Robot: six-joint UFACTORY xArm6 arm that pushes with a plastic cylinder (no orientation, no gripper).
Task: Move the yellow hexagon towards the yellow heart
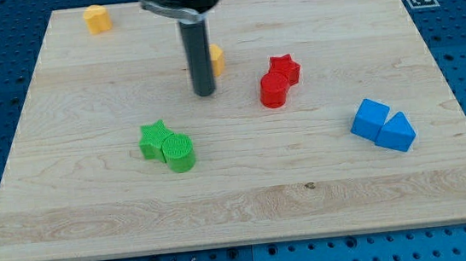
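The yellow hexagon [217,59] lies near the board's top middle, mostly hidden behind my rod. The yellow heart [97,18] sits near the board's top left corner. My tip [204,91] rests on the board just below and left of the yellow hexagon, close against it; I cannot tell if they touch.
A red star [284,68] and a red cylinder [274,90] touch each other right of my tip. A green star [156,139] and a green cylinder [178,151] sit together below left. A blue cube [371,119] and a blue triangle [398,133] lie at the right. The wooden board [240,207] lies on a blue pegboard.
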